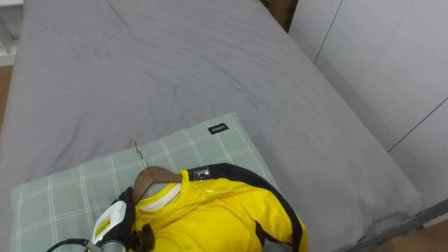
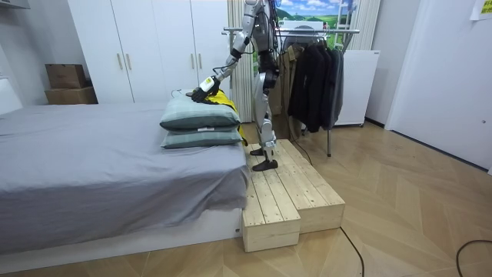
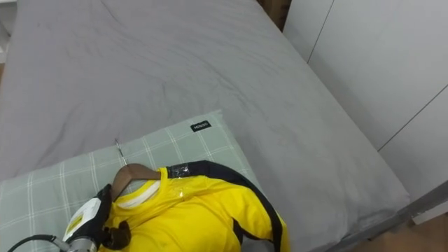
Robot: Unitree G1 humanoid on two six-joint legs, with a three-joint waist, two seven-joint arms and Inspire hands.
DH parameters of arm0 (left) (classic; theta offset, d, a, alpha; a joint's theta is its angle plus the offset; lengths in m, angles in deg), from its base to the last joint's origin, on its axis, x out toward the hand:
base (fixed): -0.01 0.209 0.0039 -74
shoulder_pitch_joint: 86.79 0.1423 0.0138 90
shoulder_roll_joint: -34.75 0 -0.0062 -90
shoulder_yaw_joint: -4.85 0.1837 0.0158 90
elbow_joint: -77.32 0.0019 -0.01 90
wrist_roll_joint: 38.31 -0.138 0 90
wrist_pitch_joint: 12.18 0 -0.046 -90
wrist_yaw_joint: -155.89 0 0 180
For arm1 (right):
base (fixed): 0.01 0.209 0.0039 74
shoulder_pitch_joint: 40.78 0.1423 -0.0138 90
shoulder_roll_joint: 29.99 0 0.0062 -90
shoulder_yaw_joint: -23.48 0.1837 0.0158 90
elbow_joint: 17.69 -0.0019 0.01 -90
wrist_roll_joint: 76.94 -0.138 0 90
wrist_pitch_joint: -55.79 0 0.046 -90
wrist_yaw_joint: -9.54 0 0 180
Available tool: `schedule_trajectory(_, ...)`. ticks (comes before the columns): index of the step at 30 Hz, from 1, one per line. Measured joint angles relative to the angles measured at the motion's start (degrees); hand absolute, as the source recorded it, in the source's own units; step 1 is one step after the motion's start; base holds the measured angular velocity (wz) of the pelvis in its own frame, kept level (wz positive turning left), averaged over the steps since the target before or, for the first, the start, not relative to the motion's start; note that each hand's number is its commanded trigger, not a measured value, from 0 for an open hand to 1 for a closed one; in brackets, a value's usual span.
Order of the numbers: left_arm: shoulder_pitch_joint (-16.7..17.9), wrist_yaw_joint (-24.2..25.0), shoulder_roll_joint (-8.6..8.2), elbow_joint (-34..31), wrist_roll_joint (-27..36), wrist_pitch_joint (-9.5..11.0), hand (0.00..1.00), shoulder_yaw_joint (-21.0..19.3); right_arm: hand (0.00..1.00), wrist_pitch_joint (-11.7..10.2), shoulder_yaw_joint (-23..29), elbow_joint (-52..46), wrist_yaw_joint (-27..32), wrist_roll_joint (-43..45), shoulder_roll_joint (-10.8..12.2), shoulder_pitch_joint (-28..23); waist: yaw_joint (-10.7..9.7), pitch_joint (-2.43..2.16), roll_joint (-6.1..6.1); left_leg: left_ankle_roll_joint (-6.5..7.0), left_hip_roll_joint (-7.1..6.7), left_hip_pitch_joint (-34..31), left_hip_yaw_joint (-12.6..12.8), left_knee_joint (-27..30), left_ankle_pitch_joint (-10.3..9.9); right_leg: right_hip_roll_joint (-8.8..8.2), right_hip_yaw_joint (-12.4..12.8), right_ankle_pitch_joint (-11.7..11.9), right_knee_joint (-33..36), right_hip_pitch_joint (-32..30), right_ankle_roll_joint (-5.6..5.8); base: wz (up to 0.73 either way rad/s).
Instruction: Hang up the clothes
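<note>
- Item: yellow jersey, dark trim, dressed on a wooden hanger. It lies on the near end of the checked pillow, with the wire hook flat toward the pillow's far edge.
- Left hand: at the jersey's collar, by the pillow's near edge. Its fingers sink into the cloth, so you cannot tell whether they are clenched on it or merely resting.
- Risk one: if you have cloth alone, the hanger may slip out of the neck as the jersey leaves the pillow (the fabric looks slick).
- Risk two: the hook may snag the pillowcase and drag the pillow along.
- Risk three: the clothes rail stands on the far side of you from the pillow. Turning on the wooden platform, a trailing hem may catch underfoot.
</note>
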Motion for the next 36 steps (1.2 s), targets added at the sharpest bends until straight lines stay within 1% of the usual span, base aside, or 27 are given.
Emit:
schedule_trajectory(4,0.0,0.0,0.0,0.0,0.6,0.0,0.0,0.0,0.0,0.0,0.0,0.0,0.0,0.0,0.0,0.0,0.0,0.01,0.01,0.0,0.36,0.0,0.0,0.0,0.0,0.02,-0.2,0.1,0.0,0.0,-0.2,0.0)
schedule_trajectory(8,0.0,0.0,0.0,0.0,0.6,0.0,0.0,-0.2,0.0,0.0,0.0,0.0,0.0,0.0,0.0,0.0,0.1,0.0,0.02,-0.02,0.54,0.0,0.0,0.0,0.0,0.03,-1.5,0.4,0.0,0.0,-0.7,0.0)
schedule_trajectory(16,0.0,0.2,0.01,0.0,4.5,-0.2,0.0,-0.2,0.0,0.0,-0.5,0.0,0.2,0.0,0.0,0.1,0.1,0.0,0.07,-0.26,0.66,0.1,0.2,-0.2,0.2,0.15,-1.5,0.5,0.0,0.0,-0.75,0.0)
schedule_trajectory(17,0.0,0.2,0.01,0.0,4.9,-0.2,0.62,-0.2,0.0,0.0,-0.6,-0.1,0.2,0.0,0.0,0.1,0.1,0.0,0.07,-0.27,0.67,0.1,0.2,-0.5,0.2,0.16,-1.5,0.5,0.0,0.0,-0.75,0.0)
schedule_trajectory(18,0.0,0.3,0.01,0.0,5.0,-0.2,1.0,-0.2,0.0,0.0,-0.6,-0.1,0.2,0.0,0.0,0.1,0.1,0.0,0.07,-0.29,0.67,0.1,0.2,-0.6,0.2,0.16,-1.5,0.5,0.0,0.0,-0.75,0.0)
schedule_trajectory(22,0.0,0.1,0.04,0.0,5.1,-0.2,1.0,-0.6,0.0,0.0,-0.9,-0.1,0.3,0.0,0.0,0.2,0.1,0.0,0.07,-0.32,0.66,0.1,0.2,-0.6,0.2,0.16,-1.5,0.5,0.0,0.0,-0.75,0.0)
schedule_trajectory(24,0.0,-0.2,0.4,-0.1,5.1,-0.2,1.0,-0.8,0.0,0.0,-0.9,-0.1,0.3,0.1,0.0,0.2,0.1,-0.01,0.11,-0.32,0.66,0.2,0.2,-0.5,0.2,0.16,-1.5,0.5,0.0,0.0,-0.75,0.0)
schedule_trajectory(26,-0.1,-1.0,1.62,-0.2,5.1,-0.1,1.0,-1.0,0.0,0.0,-0.9,-0.2,0.3,0.1,-0.1,0.2,0.1,0.01,0.24,-0.32,0.63,0.2,0.2,-0.6,0.2,0.13,-1.6,0.5,0.0,0.0,-0.75,0.0)
schedule_trajectory(29,-0.1,-1.2,2.78,-0.2,5.1,-0.2,1.0,-1.0,0.0,0.0,-0.9,-0.1,0.3,0.0,-0.3,0.2,0.1,-0.01,0.48,-0.27,0.52,0.6,0.2,-0.7,0.3,0.08,-1.6,0.5,0.0,0.3,-0.75,0.0)
schedule_trajectory(31,0.0,-1.1,2.85,-0.2,5.2,-0.4,1.0,-1.0,0.0,0.0,-0.9,-0.1,0.3,0.0,-0.3,0.2,0.1,0.01,0.53,-0.27,0.52,0.9,0.2,-0.8,0.3,0.08,-1.6,0.5,0.0,0.5,-0.75,0.0)
schedule_trajectory(34,0.1,-0.6,2.43,-0.1,5.2,-1.4,1.0,-1.0,0.0,0.0,-0.9,-0.2,0.3,0.0,-0.3,0.2,0.1,0.04,0.56,-0.27,0.52,0.9,0.1,-0.9,0.3,0.07,-1.7,0.5,0.0,0.6,-0.75,0.02)
schedule_trajectory(36,0.3,0.3,2.29,-0.1,5.7,-1.6,1.0,-1.0,0.0,0.0,-0.9,-0.2,0.2,0.1,-0.3,0.2,0.1,0.05,0.59,-0.27,0.52,0.9,0.0,-0.9,0.3,0.07,-1.8,0.5,0.0,0.6,-0.75,0.0)
